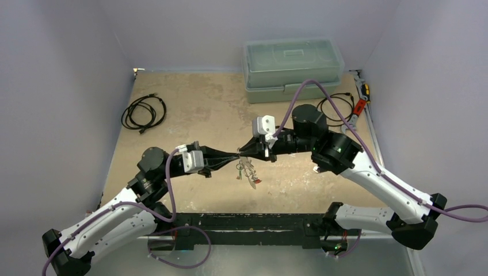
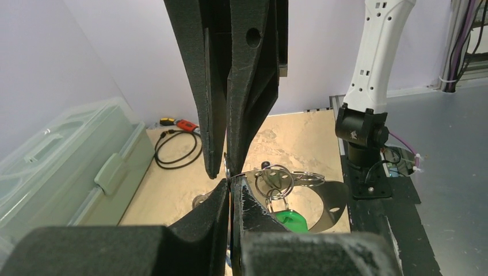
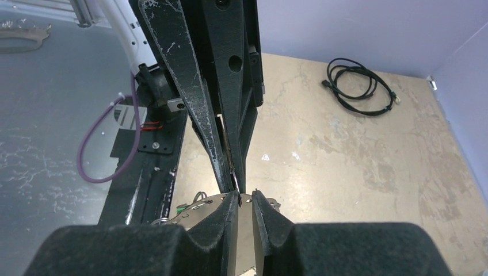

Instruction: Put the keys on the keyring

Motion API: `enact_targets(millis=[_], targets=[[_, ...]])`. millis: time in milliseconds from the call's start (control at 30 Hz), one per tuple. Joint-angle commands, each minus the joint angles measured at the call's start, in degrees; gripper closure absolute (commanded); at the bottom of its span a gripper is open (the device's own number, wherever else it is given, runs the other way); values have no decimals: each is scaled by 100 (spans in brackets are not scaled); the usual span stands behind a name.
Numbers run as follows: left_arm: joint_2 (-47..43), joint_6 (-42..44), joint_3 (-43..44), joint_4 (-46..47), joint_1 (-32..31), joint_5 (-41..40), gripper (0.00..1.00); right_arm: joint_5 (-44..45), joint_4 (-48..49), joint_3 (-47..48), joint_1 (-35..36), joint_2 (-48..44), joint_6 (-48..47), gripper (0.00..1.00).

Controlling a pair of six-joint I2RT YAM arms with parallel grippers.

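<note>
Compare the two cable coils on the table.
The left coil lies alone in the open; the right coil sits by the box and a red tool. The left coil shows whole; the right coil is partly hidden by the right arm. The left coil looks thicker than the right coil. Both are black and lie on the table.

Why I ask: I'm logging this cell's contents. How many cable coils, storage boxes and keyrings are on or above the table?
Black cable coils: 2
Clear lidded storage boxes: 1
Keyrings: 1, held above the table
Total: 4
</note>
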Motion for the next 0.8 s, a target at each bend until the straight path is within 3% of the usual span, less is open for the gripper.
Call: enact_targets(millis=[0,267,500,667,767], targets=[[-7,56,209,301,-43,208,100,-358,94,67,53,138,-18,83],[80,-5,191,386,-35,241,100,-598,90,50,62,239,-39,85],[107,3,208,361,-41,248,100,-679,13,35,62,287,-62,74],[129,1,208,354,-39,241,100,-758,-34,43,62,320,-75,80],[142,-6,204,347,-37,226,100,-801,-79,48,62,347,-96,90]])
